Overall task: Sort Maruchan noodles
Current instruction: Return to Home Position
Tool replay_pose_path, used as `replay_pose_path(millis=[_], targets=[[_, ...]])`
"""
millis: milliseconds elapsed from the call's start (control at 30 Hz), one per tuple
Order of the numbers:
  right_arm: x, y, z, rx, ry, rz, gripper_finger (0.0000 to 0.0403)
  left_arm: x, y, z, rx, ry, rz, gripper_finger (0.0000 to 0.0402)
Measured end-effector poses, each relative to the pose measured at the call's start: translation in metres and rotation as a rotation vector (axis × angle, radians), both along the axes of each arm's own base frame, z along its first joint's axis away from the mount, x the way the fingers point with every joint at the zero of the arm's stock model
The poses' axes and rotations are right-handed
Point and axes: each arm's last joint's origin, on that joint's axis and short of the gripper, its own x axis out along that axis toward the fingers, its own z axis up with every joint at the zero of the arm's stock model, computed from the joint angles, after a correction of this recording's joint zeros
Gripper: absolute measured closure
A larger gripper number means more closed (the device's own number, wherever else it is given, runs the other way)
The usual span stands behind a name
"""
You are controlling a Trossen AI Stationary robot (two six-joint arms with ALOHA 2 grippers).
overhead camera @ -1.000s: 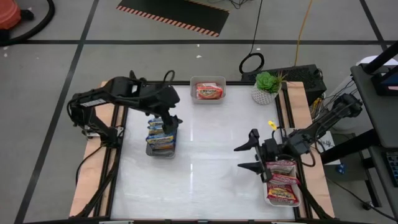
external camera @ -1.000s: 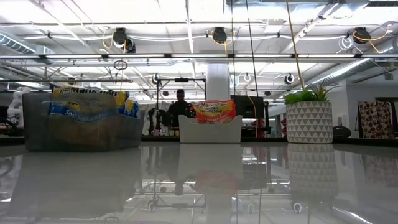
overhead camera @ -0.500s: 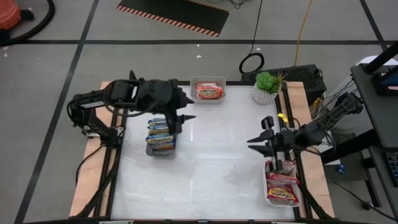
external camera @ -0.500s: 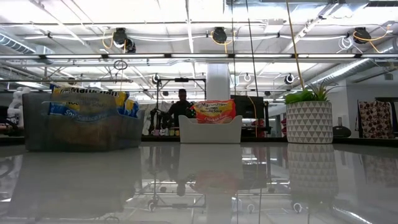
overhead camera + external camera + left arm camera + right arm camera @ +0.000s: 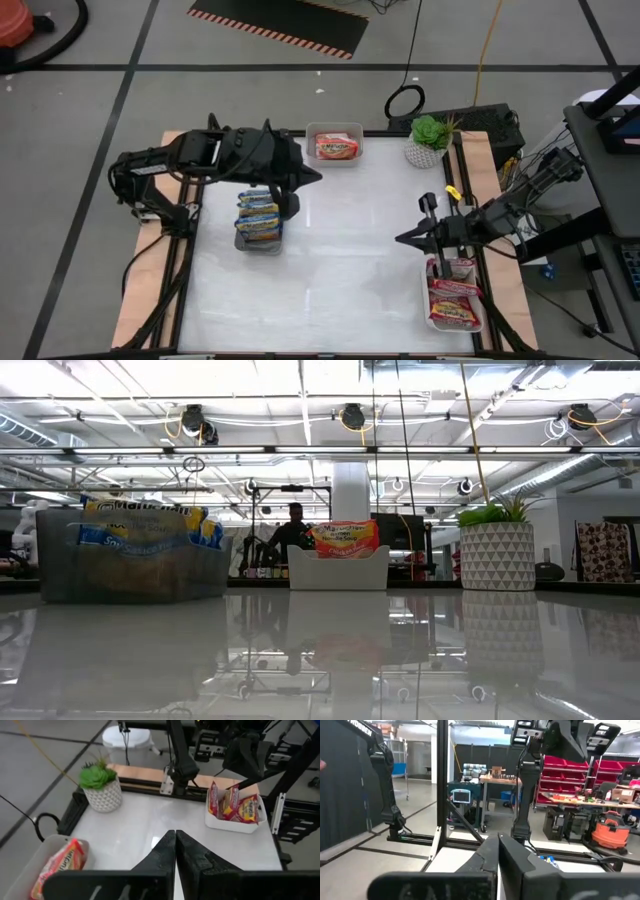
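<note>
Swinging left gripper (image 5: 313,177), fingers pressed together, up off dark rectangular bin (image 5: 241,243) holding blue-yellow flat plastic noodle packets (image 5: 258,212); pulling right gripper (image 5: 403,240) back, likewise closed.

Left hand (image 5: 316,177): risen from the black bin (image 5: 258,247), now pointing slantwise down across the surface (image 5: 340,290). Right hand (image 5: 400,240): withdrawn toward the white tray (image 5: 455,329), jaws now together.

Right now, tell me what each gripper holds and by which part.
Nothing is held: the left gripper and the right gripper are both shut and empty.
</note>
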Motion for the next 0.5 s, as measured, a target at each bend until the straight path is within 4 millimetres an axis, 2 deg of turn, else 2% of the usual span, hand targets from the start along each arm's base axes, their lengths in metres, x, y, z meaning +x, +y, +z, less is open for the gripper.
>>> replay_pose_path(millis=[300, 500], targets=[[-0.0005, 0.0007, 0.0000, -0.006, 0.000, 0.006, 0.0402, -0.0006, -0.0080, -0.0005, -0.034, 0.001, -0.008, 0.0383], [-0.0022, 0.0027, 0.0006, -0.019, -0.007, 0.109, 0.0402, -0.0019, -0.0086, -0.0026, -0.085, 0.018, 0.030, 0.0382]])
